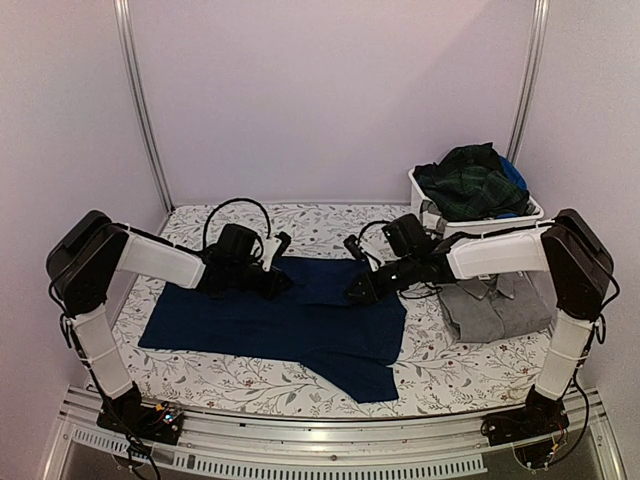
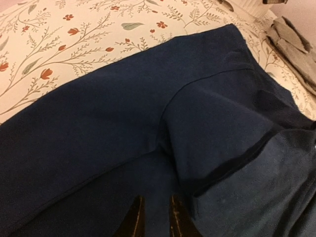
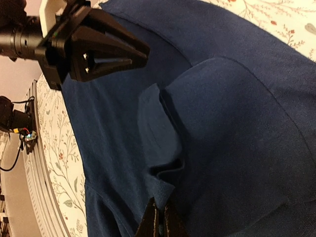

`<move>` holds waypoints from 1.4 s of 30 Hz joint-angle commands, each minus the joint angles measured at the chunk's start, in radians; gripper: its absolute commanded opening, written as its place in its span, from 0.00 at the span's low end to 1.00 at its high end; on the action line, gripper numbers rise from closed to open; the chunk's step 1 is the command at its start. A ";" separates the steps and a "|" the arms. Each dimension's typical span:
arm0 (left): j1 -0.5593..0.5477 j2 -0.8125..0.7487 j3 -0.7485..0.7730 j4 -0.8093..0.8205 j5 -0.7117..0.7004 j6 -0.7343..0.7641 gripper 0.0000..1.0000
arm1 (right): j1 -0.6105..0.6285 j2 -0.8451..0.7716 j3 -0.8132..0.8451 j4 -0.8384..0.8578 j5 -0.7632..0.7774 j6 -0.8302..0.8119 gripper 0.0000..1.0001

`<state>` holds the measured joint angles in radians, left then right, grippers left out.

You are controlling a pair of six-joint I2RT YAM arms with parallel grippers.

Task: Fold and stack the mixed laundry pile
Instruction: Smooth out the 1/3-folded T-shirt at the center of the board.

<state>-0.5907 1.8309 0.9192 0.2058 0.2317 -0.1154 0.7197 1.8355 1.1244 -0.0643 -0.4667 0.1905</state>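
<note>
this was a robotics lab cell, not a home. plain pale walls (image 1: 330, 100) closed it in, edged by bare aluminium posts (image 1: 140, 110). the left arm (image 1: 150, 257) and right arm (image 1: 500, 252) were bolted to a slotted metal rail (image 1: 330, 440), with loose cables (image 1: 235, 205) and a lit circuit board (image 1: 160, 415) exposed. homely things sat among the hardware: a floral table cloth (image 1: 440, 375), a white plastic bin (image 1: 421, 198), a navy blue garment (image 1: 280, 320).

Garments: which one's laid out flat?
The navy blue garment, spread flat mid-table. The grey garment lies folded at the right; the plaid one is heaped in the white bin.
</note>
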 commanded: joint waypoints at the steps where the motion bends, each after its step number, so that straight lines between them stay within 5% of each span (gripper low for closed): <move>1: 0.053 -0.043 -0.025 -0.047 -0.028 -0.020 0.25 | 0.002 0.039 -0.023 -0.084 -0.059 -0.038 0.09; 5: 0.129 -0.134 -0.077 0.002 0.023 -0.079 0.41 | 0.003 -0.008 -0.037 -0.105 -0.102 -0.089 0.44; 8: 0.200 -0.175 -0.079 -0.011 -0.015 -0.138 0.43 | -0.013 -0.057 -0.019 -0.126 -0.066 -0.120 0.54; 19: 0.571 -0.172 -0.040 -0.190 -0.125 -0.334 0.47 | -0.118 0.045 0.137 -0.178 0.128 -0.071 0.53; 26: 0.665 -0.200 -0.088 -0.280 -0.292 -0.394 0.47 | -0.124 0.191 0.188 -0.215 0.237 -0.084 0.52; 42: 0.765 -0.066 -0.040 -0.240 -0.211 -0.409 0.37 | -0.155 0.310 0.177 -0.230 0.358 -0.096 0.52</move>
<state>0.1680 1.7317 0.8356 -0.0422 -0.0109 -0.5247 0.5774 2.0727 1.3193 -0.2188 -0.1989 0.1036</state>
